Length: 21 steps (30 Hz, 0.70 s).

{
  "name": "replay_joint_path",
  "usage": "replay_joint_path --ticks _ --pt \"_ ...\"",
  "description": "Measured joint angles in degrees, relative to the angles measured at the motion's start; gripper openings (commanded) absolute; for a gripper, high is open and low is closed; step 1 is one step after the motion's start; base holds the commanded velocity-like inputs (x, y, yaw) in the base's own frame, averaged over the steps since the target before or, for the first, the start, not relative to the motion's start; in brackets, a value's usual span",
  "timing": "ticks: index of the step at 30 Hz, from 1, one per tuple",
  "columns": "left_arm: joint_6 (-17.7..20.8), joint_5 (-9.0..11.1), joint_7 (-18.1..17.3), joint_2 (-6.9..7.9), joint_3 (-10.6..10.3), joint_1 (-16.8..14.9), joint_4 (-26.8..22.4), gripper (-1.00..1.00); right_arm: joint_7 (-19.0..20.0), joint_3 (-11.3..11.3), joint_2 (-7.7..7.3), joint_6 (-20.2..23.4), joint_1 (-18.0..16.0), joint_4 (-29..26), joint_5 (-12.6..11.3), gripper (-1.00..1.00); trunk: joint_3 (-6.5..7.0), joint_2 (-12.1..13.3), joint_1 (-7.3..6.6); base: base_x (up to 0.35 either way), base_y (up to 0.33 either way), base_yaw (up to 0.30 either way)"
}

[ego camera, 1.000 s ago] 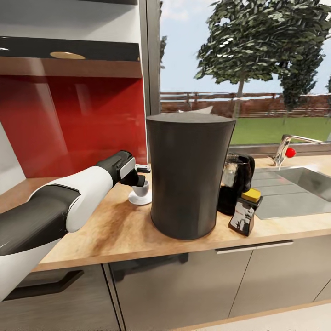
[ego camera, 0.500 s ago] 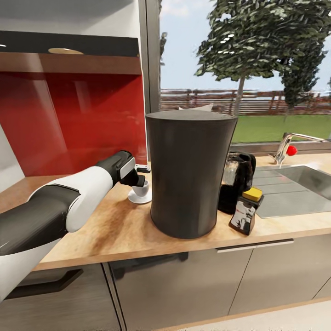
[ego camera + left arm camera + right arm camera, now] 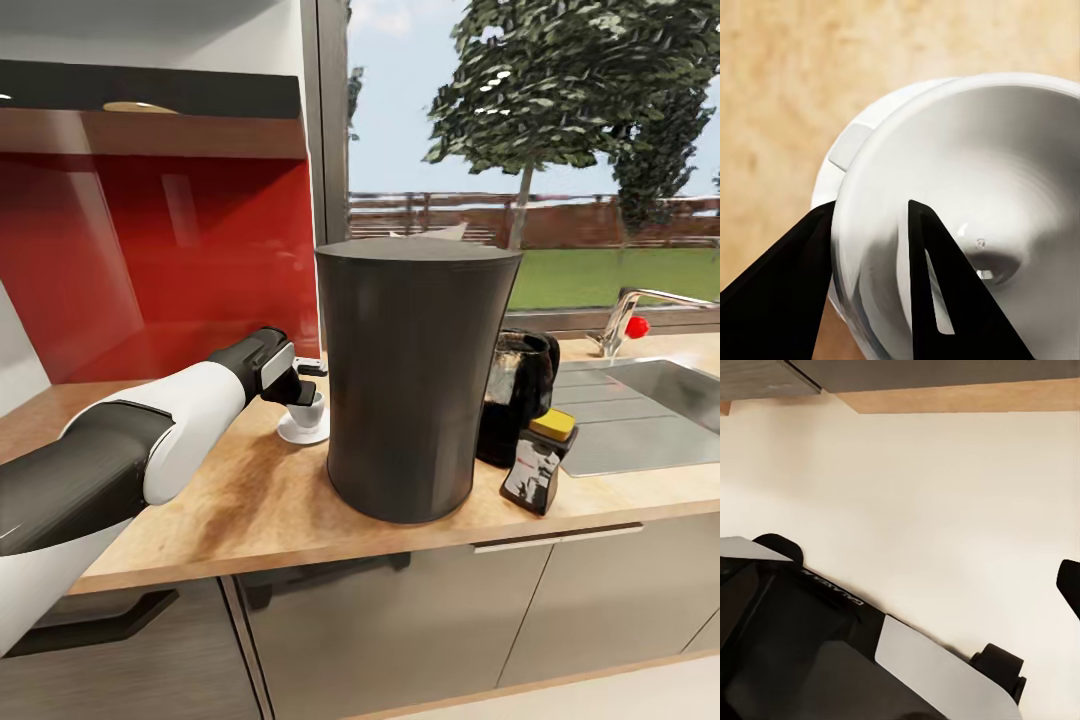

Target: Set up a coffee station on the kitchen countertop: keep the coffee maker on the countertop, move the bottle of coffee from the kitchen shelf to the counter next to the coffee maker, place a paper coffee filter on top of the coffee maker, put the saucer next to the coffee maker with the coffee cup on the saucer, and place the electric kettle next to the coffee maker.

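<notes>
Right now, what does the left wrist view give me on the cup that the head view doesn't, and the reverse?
Left wrist: the left gripper straddles the coffee cup wall, one finger inside, one outside.

Head: the coffee maker beside the cup, with the electric kettle and bottle of coffee on its far side.

Both: the cup sits on the saucer on the countertop.

The countertop point(image 3: 250, 500) is warm, matt wood grain. Under the left gripper point(image 3: 866, 225), the coffee cup point(image 3: 975, 187) and saucer point(image 3: 292, 432) look like glossy white ceramic. Just beside them the coffee maker point(image 3: 410, 380) is matt dark plastic. The backsplash point(image 3: 150, 260) is glossy red; the sink point(image 3: 650, 410) is brushed metal.
</notes>
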Motion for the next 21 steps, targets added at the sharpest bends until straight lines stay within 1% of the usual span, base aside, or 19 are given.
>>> replay_joint_path --ticks 6,16,21 --pt "0.00 0.00 0.02 0.00 0.00 0.00 0.00 -1.00 0.01 0.00 0.02 0.00 0.00 0.00 0.00 1.00 -0.33 0.00 0.00 0.000 0.000 0.000" --pt "0.01 0.00 0.02 0.00 0.00 0.00 0.00 -1.00 0.04 0.00 0.00 0.00 0.00 0.00 0.00 1.00 -0.51 0.00 0.00 0.000 0.000 0.000" --pt "0.00 -0.02 -0.01 -0.01 -0.02 -0.04 -0.01 -1.00 0.06 0.00 0.03 0.00 0.00 0.00 0.00 1.00 -0.88 -0.01 -0.01 0.000 0.000 0.000"
